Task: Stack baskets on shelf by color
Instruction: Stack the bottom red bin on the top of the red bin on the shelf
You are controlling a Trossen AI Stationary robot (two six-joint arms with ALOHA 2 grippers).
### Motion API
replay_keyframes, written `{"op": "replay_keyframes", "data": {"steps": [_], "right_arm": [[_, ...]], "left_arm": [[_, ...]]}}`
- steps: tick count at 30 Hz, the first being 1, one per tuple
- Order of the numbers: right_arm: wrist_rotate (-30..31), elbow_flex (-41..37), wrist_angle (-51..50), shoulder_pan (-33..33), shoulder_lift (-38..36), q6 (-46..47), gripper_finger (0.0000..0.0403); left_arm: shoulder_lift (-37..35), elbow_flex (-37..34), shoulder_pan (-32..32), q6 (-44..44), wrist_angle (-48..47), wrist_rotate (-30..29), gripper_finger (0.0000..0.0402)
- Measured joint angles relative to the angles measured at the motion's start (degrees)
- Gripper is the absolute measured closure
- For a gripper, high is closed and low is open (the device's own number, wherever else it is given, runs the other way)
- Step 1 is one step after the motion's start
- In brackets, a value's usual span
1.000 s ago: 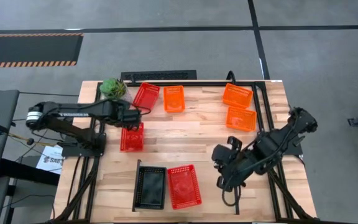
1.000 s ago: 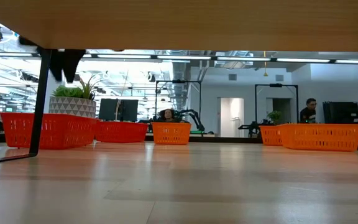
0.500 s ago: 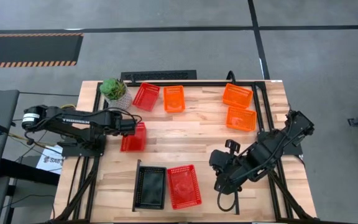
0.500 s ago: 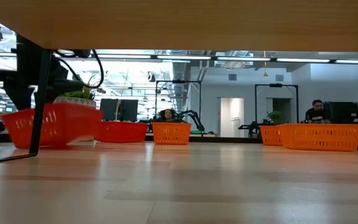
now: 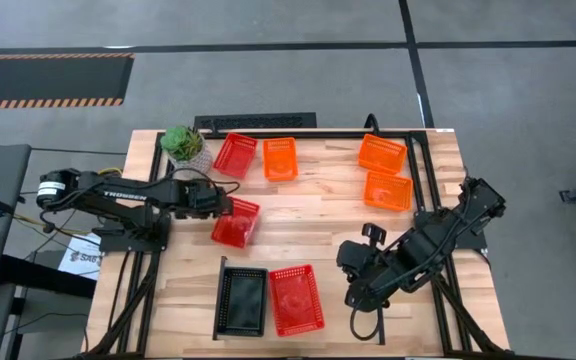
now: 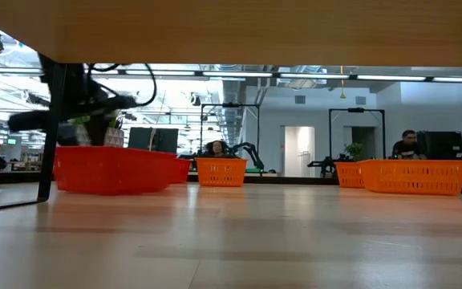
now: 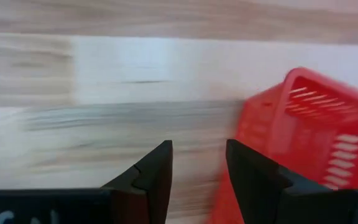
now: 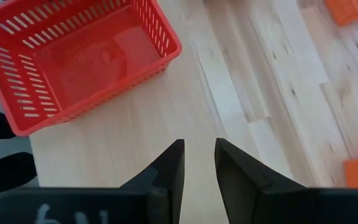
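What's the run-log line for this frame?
left gripper: open, beside loose red plastic mesh basket | right gripper: open, empty, over light wooden tabletop

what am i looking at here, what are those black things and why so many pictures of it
The black things are two robot arms at a wooden table; each ends in a two-finger gripper. One picture looks straight down, one looks level across the tabletop, and two come from cameras on the arms' wrists, so you see their own fingers at the bottom.

On the table lie three orange baskets, three red ones, a black basket and a potted plant.

The left gripper is beside one red basket, its fingers apart with only wood between them. The right gripper is open near another red basket. Neither holds anything.
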Motion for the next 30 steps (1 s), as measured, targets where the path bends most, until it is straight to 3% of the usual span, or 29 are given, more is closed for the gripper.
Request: {"op": "replay_keyframes", "data": {"steps": [7, 12, 15, 20, 25, 30], "right_arm": [[10.87, 0.0, -0.97, -2.47, -0.04, -0.48, 0.029], [11.97, 0.0, 2.17, -11.05, -0.04, -3.95, 0.029], [9.39, 0.0, 9.69, -16.9, -0.04, -11.18, 0.029], [0.04, -0.02, 27.04, -25.59, 1.69, -27.31, 0.029], [-7.89, -0.07, 35.58, -31.6, 6.9, -31.29, 0.029], [-10.55, -0.17, 38.88, -34.33, 15.92, -31.92, 0.029]], "left_arm": [[0.0, 0.0, 0.06, 2.79, 10.04, -0.39, 0.0264], [-1.19, 1.56, 1.29, 5.96, 8.64, -0.16, 0.0264], [-3.59, 3.78, 1.36, 8.23, 3.84, 0.18, 0.0264], [-9.34, 7.92, 0.32, 10.46, -2.26, -0.04, 0.0264], [-14.98, 10.42, -2.27, 8.68, -4.15, -2.19, 0.0264], [-18.67, 10.95, -5.01, 5.13, -4.33, -4.06, 0.0264]]}}
